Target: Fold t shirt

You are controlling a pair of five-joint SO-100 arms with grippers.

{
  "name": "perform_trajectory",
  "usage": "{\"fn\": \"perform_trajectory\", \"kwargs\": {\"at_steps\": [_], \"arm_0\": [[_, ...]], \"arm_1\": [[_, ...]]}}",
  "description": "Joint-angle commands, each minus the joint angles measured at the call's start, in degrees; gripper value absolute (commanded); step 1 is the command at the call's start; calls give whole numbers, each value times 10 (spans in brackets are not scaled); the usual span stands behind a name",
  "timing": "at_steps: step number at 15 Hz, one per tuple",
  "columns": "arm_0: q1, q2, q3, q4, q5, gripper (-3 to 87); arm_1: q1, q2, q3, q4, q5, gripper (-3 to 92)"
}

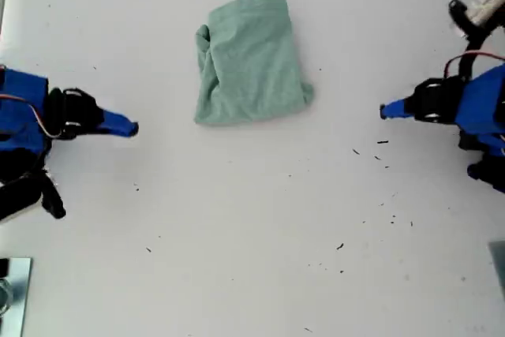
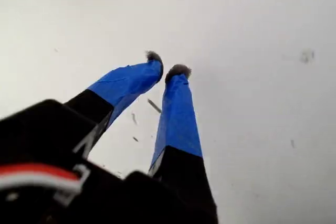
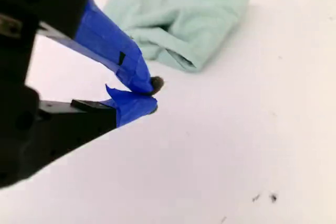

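The t shirt (image 1: pixel 248 61) lies bunched into a rough rectangle at the upper middle of the white table (image 1: pixel 252 234), with a rolled fold along its edge on the exterior view's left. My second gripper (image 1: pixel 132 127) is at the exterior view's left, a short way from the shirt and touching nothing. Its wrist view shows the blue-taped tips of my second gripper (image 3: pixel 152 95) meeting, shut and empty, with the t shirt (image 3: pixel 184 24) beyond them. My first gripper (image 1: pixel 384 110) is at the exterior view's right, also apart from the shirt. In its own view my first gripper (image 2: pixel 166 65) is shut on nothing above bare table.
Small dark specks (image 1: pixel 383 141) dot the table near my first gripper and towards the exterior view's lower right. Cables and a white part (image 1: pixel 485 1) sit at that view's upper right corner. A grey metallic object (image 1: pixel 12 290) shows at its lower left corner.
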Motion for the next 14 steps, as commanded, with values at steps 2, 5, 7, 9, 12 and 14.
{"fn": "perform_trajectory", "kwargs": {"at_steps": [2,5,7,9,12,14], "arm_0": [[67,76,36,6,-1,95],[119,76,34,9,4,118],[134,76,34,9,4,118],[135,76,34,9,4,118],[135,76,34,9,4,118],[135,76,34,9,4,118]], "arm_1": [[-5,11,53,-7,11,53],[5,11,53,-5,-281,49],[3,11,53,-5,-278,49],[3,11,53,-5,-278,49],[3,11,53,-5,-278,49],[3,11,53,-5,-278,49]]}}
